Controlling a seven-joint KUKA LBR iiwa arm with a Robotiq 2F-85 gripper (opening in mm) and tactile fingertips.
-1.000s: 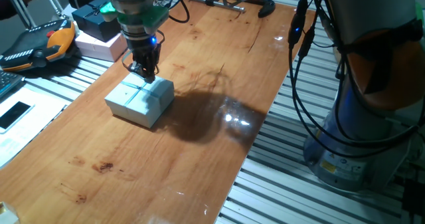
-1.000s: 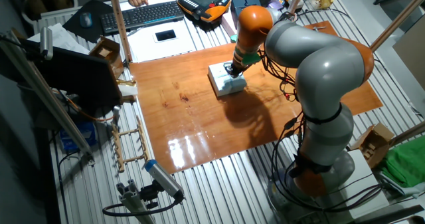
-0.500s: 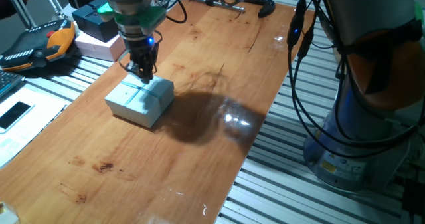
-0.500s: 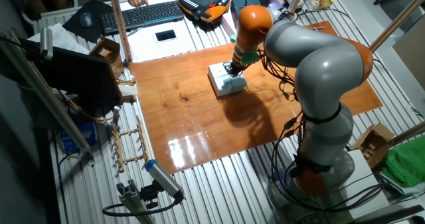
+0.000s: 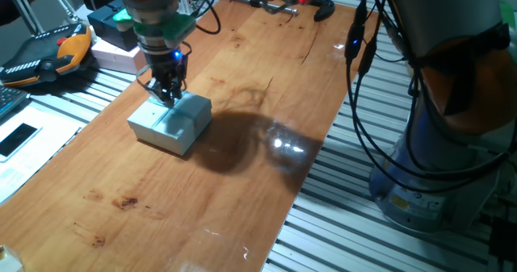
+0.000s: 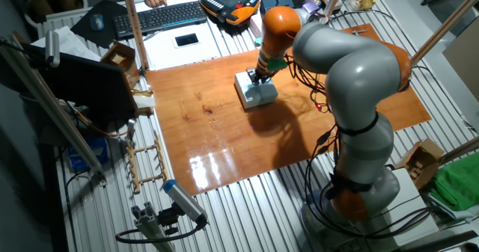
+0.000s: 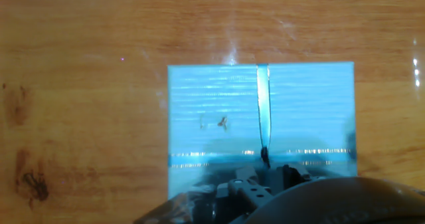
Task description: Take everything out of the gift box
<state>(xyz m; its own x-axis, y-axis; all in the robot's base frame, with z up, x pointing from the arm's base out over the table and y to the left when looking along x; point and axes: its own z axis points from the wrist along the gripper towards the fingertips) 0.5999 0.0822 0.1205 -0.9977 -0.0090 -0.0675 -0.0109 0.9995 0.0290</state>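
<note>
The pale blue gift box (image 5: 174, 125) sits on the wooden table with its lid on, so everything inside is hidden. It also shows in the other fixed view (image 6: 256, 93) and fills the hand view (image 7: 212, 104), where a ribbon (image 7: 263, 104) runs down the lid. My gripper (image 5: 167, 97) stands upright over the lid's far part, fingertips partly open, at or just above the ribbon cross. It also shows in the other fixed view (image 6: 254, 78) and in the hand view (image 7: 265, 174). I cannot tell if it pinches the ribbon.
A dark navy box (image 5: 113, 26) on a pinkish-white box (image 5: 121, 56) stands just beyond the gift box. An orange-black pendant (image 5: 48, 54) and a phone (image 5: 18, 139) lie left of the table. Tools (image 5: 266, 2) lie at the far end. Cables hang at right.
My gripper has moved slightly left over the lid. The gift box has not moved and its lid stays on.
</note>
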